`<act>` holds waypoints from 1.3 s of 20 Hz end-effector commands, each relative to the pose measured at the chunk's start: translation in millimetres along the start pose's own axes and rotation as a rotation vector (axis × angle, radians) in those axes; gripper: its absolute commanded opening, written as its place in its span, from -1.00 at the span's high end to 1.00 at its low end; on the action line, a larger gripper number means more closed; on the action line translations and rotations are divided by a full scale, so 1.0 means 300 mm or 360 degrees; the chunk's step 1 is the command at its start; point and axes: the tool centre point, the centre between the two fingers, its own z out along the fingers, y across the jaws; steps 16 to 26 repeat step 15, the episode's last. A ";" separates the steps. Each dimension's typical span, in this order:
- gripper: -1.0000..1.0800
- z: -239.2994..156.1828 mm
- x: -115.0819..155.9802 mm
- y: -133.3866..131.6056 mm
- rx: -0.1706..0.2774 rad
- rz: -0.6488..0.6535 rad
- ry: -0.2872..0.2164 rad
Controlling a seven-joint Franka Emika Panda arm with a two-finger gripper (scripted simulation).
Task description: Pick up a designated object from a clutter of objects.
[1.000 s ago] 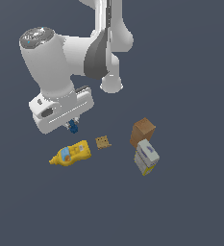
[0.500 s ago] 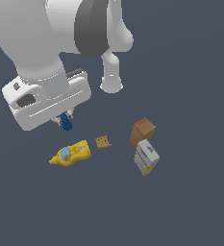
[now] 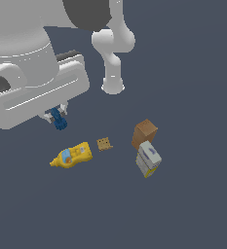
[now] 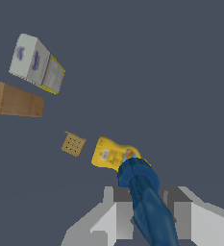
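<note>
Between fingertips of gripper (image 4: 144,211): designated object (image 4: 144,204), dark blue, knobbly, clamped, jaws narrow around it. Exterior view: blue item (image 3: 59,120) hangs under hand, apart from floor. Since a second ago arm has risen toward camera, item travelling with it. Yellow bottle (image 3: 72,155), tan square (image 3: 104,143), brown box (image 3: 144,132), carton (image 3: 148,158) unmoved. Judgement: pick essentially achieved; grip needs holding.

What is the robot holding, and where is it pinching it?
The tool holds the dark blue knobbly item, pinched at one end between its two fingers, with the other end sticking out.
</note>
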 end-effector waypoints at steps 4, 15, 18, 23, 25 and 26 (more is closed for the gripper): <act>1.00 -0.064 0.031 0.024 0.0001 0.0000 0.0000; 1.00 -0.107 0.053 0.042 0.0001 0.0000 0.0000; 1.00 -0.107 0.053 0.042 0.0001 0.0000 0.0000; 1.00 -0.107 0.053 0.042 0.0001 0.0000 0.0000; 1.00 -0.107 0.053 0.042 0.0001 0.0000 0.0000; 1.00 -0.107 0.053 0.042 0.0001 0.0000 0.0000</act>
